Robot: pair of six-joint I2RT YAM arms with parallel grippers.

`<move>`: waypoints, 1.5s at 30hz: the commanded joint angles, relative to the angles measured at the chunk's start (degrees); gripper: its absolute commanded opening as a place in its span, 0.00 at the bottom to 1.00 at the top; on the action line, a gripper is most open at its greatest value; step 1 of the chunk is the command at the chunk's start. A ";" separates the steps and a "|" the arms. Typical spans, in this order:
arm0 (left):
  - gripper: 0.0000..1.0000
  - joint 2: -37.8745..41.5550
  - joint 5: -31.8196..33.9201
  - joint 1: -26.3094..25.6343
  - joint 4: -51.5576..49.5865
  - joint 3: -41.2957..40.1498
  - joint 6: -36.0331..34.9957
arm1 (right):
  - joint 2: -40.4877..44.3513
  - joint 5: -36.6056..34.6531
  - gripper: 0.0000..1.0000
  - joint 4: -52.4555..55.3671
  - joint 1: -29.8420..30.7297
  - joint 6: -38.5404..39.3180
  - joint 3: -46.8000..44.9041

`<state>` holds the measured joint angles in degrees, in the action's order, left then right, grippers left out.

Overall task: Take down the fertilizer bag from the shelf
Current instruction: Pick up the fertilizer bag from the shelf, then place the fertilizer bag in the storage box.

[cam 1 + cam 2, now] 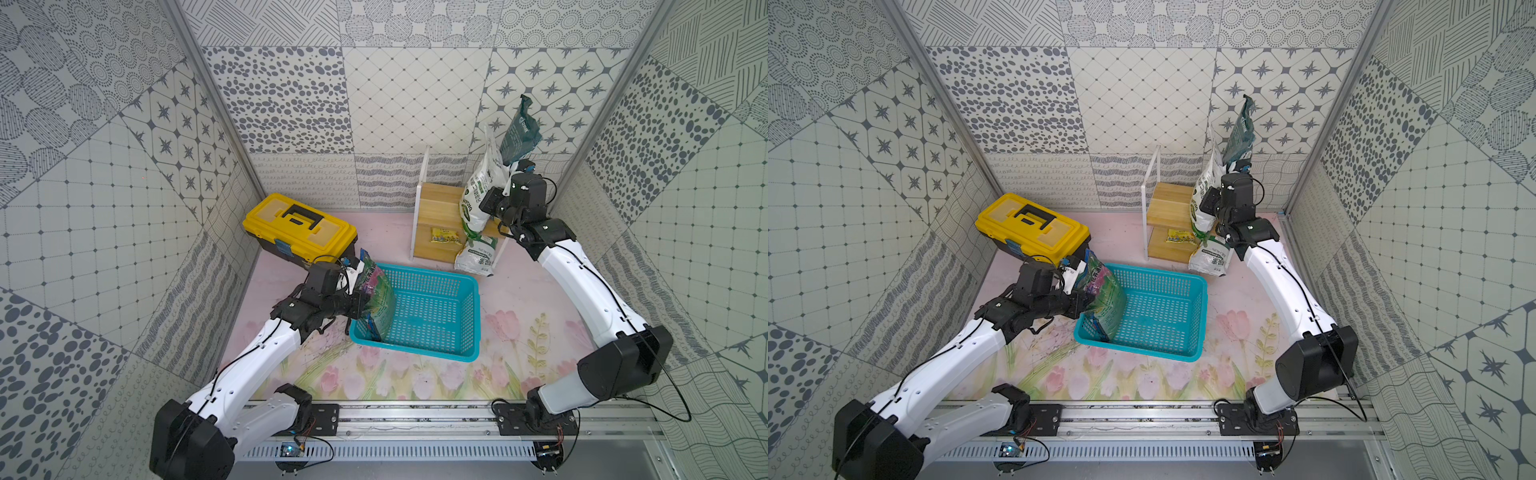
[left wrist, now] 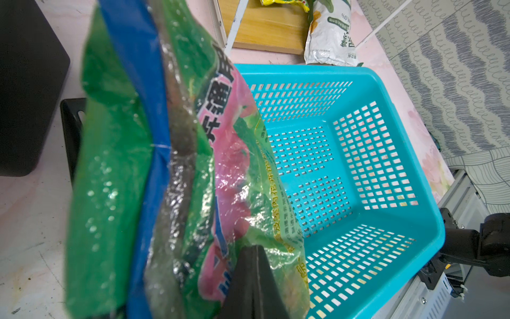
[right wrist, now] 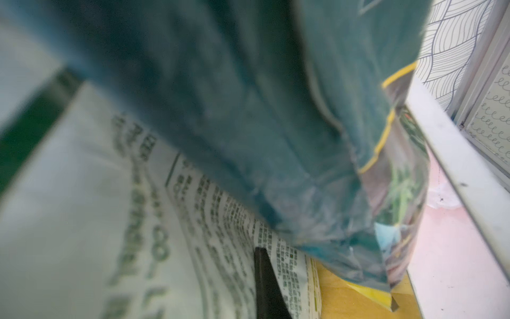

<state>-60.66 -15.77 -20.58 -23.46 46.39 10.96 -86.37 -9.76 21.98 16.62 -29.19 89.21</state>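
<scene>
The right tool [image 1: 512, 163] is clamped on the upright white bag. The teal bag stands on the top board of the shelf [image 1: 438, 199], just beside the upright white bag [image 1: 478, 195]. The left tool [image 1: 360, 291] grips the green bag [image 1: 378, 299], whose lower end reaches into the basket [image 1: 415, 348] on the table [image 1: 519, 299].

We judge the white bag light, soft and crinkly, with a slick film skin and loose contents that shift. We recommend a firm pinch on a flat sealed edge. We advise keeping it clear of the teal bag, which could topple if brushed.
</scene>
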 commanded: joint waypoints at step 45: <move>0.00 -0.21 1.58 0.59 2.09 -0.25 0.42 | 13.44 -3.74 0.00 0.31 32.75 -14.55 -16.18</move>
<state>-60.69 -15.86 -20.29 -23.46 46.39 11.42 -74.02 -10.28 41.89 48.27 -39.64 70.59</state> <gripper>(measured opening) 0.066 0.049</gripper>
